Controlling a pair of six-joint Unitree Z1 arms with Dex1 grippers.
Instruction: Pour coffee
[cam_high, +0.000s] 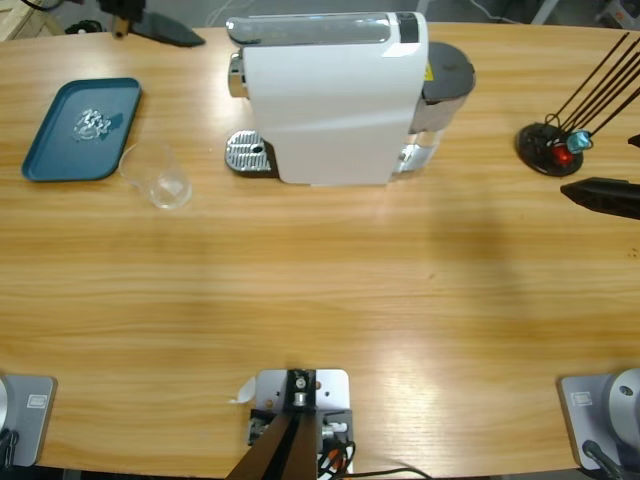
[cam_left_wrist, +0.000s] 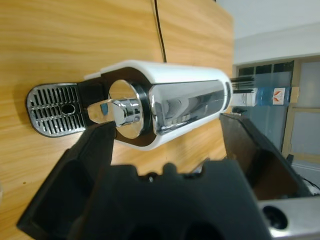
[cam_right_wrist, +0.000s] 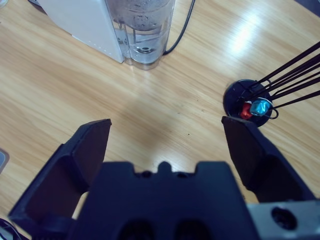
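Facing the coffee machine (cam_left_wrist: 165, 107), left gripper (cam_left_wrist: 167, 150) gapes wide (right gripper (cam_right_wrist: 167, 145) likewise).

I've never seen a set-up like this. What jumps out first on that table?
The big white coffee machine stands at the table's far middle, with a metal drip grate at its foot. Left of it are an empty-looking clear plastic cup and a blue rectangular tray; far right, a black wire capsule stand.
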